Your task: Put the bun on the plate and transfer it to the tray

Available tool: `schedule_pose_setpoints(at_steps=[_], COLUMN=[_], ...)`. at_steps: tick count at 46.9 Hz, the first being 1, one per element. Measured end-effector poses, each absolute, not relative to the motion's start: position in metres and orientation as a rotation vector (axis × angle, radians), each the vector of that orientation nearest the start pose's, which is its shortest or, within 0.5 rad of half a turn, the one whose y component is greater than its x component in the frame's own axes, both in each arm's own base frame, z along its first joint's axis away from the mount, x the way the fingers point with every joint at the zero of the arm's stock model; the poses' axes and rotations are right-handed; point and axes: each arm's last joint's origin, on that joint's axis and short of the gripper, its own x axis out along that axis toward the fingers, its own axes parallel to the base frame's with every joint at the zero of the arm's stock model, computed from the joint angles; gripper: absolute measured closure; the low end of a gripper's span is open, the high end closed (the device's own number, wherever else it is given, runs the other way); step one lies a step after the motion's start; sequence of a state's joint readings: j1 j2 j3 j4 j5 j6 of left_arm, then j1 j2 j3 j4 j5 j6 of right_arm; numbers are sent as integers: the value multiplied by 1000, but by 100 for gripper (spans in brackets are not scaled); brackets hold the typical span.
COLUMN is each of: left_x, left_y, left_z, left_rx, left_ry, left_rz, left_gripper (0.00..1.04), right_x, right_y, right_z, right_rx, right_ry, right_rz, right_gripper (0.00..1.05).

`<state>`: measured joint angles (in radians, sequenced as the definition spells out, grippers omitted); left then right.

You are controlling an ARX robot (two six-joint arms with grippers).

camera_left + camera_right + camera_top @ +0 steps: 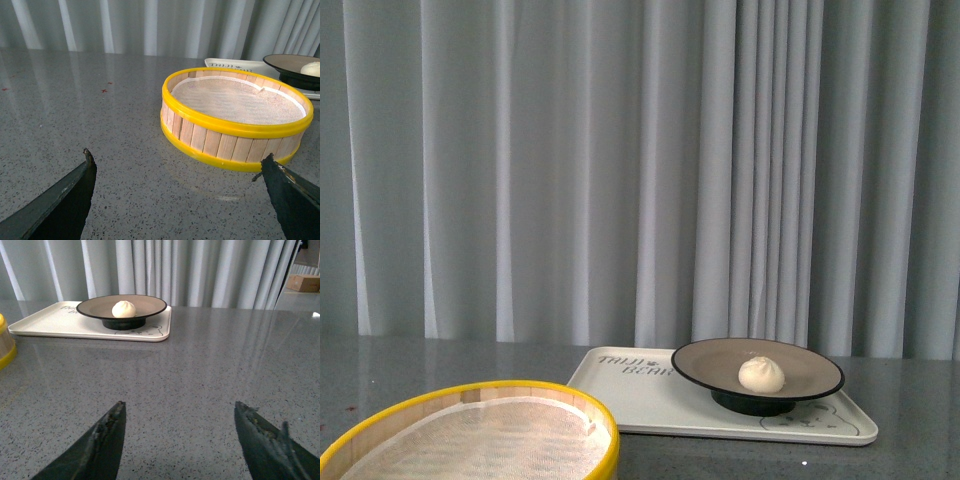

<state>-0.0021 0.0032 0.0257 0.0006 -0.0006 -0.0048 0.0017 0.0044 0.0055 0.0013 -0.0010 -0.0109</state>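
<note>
One bun [761, 374] sits on the beige plate [710, 361], a little toward the plate's right side in the front view. The plate stands on the cream tray [640, 400], over the tray's right half, with dark lettering showing on the tray beside it. The tray lies flat on the grey speckled worktop [200, 375] before a pale curtain [570, 170]. A yellow-rimmed steamer basket [235, 117], lined with white mesh, stands on the worktop near the tray's left end. The left gripper [177, 192] hovers near the basket with its fingers spread wide and holding nothing. The right gripper [180, 435] faces the tray from well apart, its fingers likewise wide open and empty.
</note>
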Motion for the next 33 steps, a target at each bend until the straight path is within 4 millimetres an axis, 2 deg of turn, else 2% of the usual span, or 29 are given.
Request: schedule_pose_setpoints(at_steps=[6, 10, 13, 33], left_x=[96, 96, 96, 96], left_y=[0, 0, 0, 0], left_z=[172, 172, 172, 172], left_rx=[-5, -5, -5, -5], left_ry=[-23, -23, -23, -23], left_rz=[-2, -2, -2, -2], left_gripper=[7, 7, 7, 7], right_x=[98, 98, 98, 98], right_y=[0, 0, 0, 0], right_z=[165, 165, 165, 165], right_rx=[-11, -10, -10, -10], right_ry=[-2, -2, -2, -2], right_rz=[2, 2, 2, 2], right_gripper=[16, 7, 9, 9])
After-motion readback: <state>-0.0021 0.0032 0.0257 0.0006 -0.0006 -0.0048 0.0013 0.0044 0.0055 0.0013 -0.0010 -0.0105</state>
